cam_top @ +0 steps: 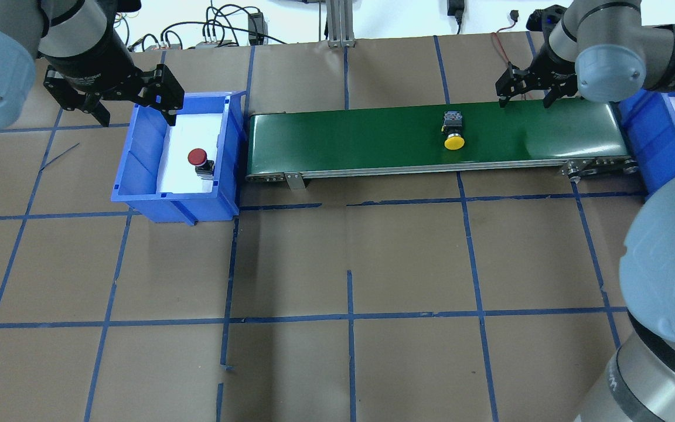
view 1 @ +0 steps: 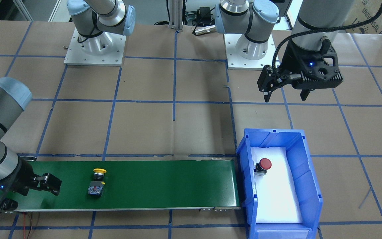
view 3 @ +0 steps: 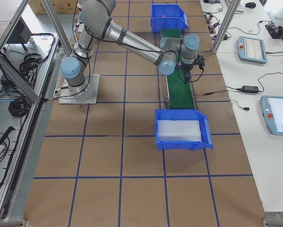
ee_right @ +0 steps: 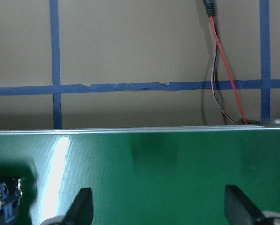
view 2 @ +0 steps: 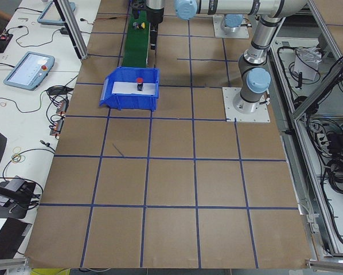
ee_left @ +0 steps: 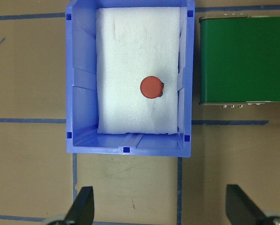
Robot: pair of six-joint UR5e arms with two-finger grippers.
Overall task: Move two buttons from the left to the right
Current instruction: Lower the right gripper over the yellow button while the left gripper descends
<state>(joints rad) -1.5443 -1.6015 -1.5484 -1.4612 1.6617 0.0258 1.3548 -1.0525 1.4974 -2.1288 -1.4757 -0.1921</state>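
The red button (cam_top: pixel 198 159) stands on white foam in the left blue bin (cam_top: pixel 138 187); it also shows in the front view (view 1: pixel 264 165) and in the left wrist view (ee_left: pixel 151 87). The yellow button (cam_top: pixel 453 133) lies on its side on the green conveyor belt (cam_top: pixel 361 138), also seen in the front view (view 1: pixel 97 182). My left gripper (cam_top: pixel 137 117) hangs open and empty above the bin's far end, as the front view (view 1: pixel 285 98) shows. My right gripper (cam_top: pixel 524 101) is open and empty over the belt's far edge, right of the yellow button.
A second blue bin (cam_top: pixel 654 140) with white foam stands at the belt's right end and holds nothing in the right side view (view 3: pixel 181 130). A red and black wire (ee_right: pixel 224 70) runs over the table behind the belt. Blue tape lines cross the brown table.
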